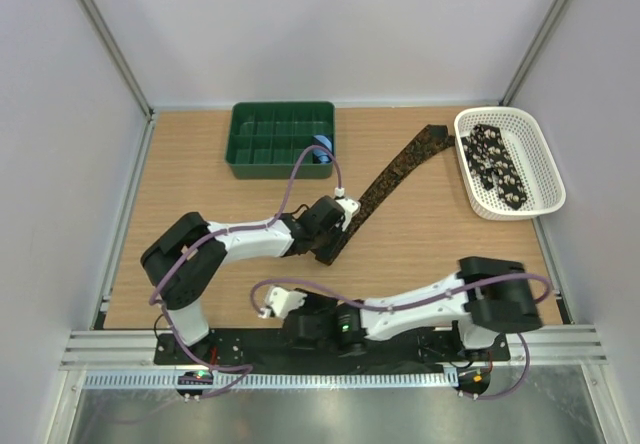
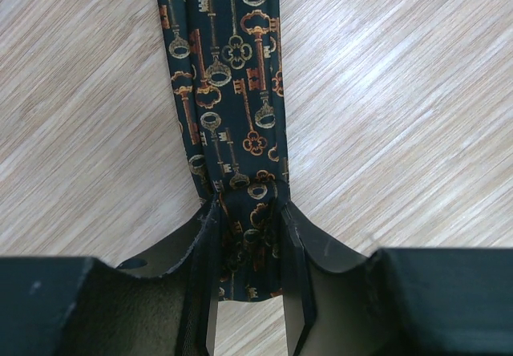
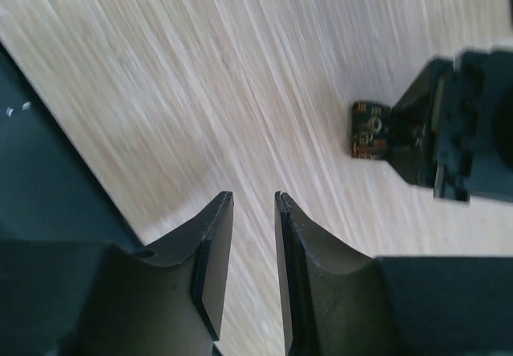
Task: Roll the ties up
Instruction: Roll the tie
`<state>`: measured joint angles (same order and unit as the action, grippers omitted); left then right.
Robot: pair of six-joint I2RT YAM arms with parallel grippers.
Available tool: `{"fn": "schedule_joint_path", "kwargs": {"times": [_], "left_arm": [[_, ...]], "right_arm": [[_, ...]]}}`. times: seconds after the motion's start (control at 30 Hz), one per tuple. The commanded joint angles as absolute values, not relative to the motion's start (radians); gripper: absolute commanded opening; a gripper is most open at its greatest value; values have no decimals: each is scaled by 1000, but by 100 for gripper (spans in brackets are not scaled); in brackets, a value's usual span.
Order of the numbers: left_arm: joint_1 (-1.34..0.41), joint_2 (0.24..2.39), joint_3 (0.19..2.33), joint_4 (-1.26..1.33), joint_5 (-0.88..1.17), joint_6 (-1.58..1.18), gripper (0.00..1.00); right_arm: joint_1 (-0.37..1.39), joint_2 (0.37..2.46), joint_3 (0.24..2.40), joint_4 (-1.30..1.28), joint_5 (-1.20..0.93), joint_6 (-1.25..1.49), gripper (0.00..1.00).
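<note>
From above, the dark patterned tie (image 1: pixel 392 176) is lying diagonally from the table's (image 1: pixel 200 164) middle toward the far-right white basket (image 1: pixel 545 179). At the left wrist, the left gripper (image 2: pixel 248 272) is pinching its near end. At the right wrist, the right gripper (image 3: pixel 254 212) is hovering, jaws narrowly apart, holding nothing.

A tray (image 1: pixel 280 172) is sitting at the back of the table (image 1: pixel 200 194), a small roll (image 1: pixel 322 150) lying in its near right compartment. To the right a basket (image 1: pixel 543 154) is holding one tie (image 1: pixel 497 164). A long tie (image 1: pixel 395 172) is stretching from beside the basket down into the left gripper (image 2: pixel 248 212).
</note>
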<state>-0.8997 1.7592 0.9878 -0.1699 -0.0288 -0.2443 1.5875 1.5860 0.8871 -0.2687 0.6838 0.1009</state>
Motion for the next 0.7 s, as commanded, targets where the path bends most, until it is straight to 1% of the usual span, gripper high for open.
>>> {"fn": "schedule_joint_path", "kwargs": {"times": [0.0,0.03,0.07,0.3,0.4,0.47,0.5,0.67], "left_arm": [[-891,1809,976,-302,6,-225,34],[-890,1810,980,-307,24,-222,34],[-888,1812,982,-313,29,-222,34],[-888,1821,1006,-370,84,-227,32],[-890,1807,1008,-394,95,-239,32],[-890,1796,1015,-409,106,-242,32],[-890,1795,1022,-417,116,-247,32],[-890,1801,1058,-477,130,-255,32]], "right_arm": [[1615,1768,1063,-449,891,23,35],[1617,1819,1136,-486,906,17,36],[1617,1886,1164,-539,934,11,41],[1580,2058,1281,-655,1057,17,42],[1571,2083,1295,-658,1065,12,43],[1565,2091,1299,-640,1058,3,48],[1562,2100,1305,-638,1068,3,48],[1534,2102,1298,-615,1048,-35,49]]}}
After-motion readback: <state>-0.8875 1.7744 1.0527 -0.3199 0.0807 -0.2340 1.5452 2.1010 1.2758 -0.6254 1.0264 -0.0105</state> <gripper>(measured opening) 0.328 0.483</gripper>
